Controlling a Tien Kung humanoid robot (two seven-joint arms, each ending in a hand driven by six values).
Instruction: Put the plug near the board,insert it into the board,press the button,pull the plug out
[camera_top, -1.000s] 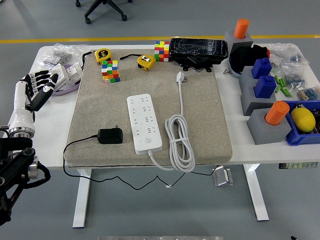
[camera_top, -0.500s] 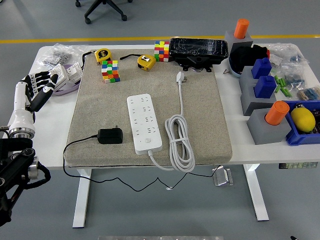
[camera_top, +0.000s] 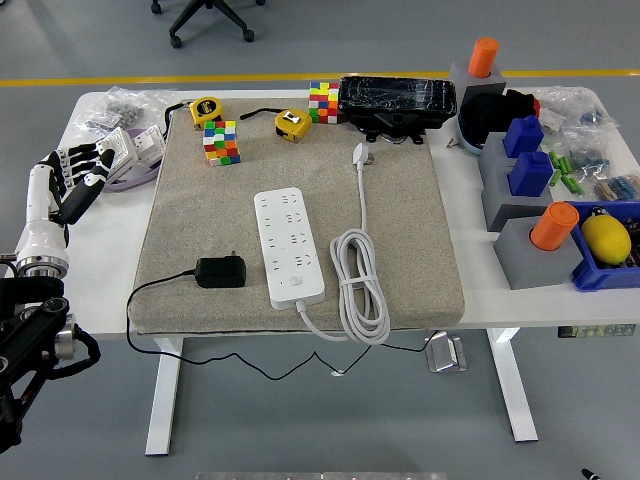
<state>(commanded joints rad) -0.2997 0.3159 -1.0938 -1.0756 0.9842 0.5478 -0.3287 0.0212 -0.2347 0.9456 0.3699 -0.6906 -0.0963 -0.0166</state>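
A black plug adapter (camera_top: 221, 271) lies on the beige mat (camera_top: 400, 230), its prongs pointing to the back, the white power strip (camera_top: 289, 245) a short gap away. Its thin black cord (camera_top: 150, 292) runs off the mat's left front. The strip's round button (camera_top: 297, 281) is near its front end. The strip's own white cable (camera_top: 358, 285) is coiled to its right, ending in a white plug (camera_top: 360, 153). My left hand (camera_top: 78, 175) hovers over the table's left edge, fingers spread and empty, well left of the adapter. My right hand is out of view.
Two Rubik's cubes (camera_top: 221, 142) (camera_top: 322, 101), two yellow tape measures (camera_top: 205, 109) (camera_top: 292, 122) and a black case (camera_top: 396, 102) line the back. Grey blocks with orange and blue pegs (camera_top: 530, 215) and a blue bin with a yellow object (camera_top: 605, 240) stand right. Bags (camera_top: 125, 110) lie back left.
My left hand has stayed in place. Nothing has moved.
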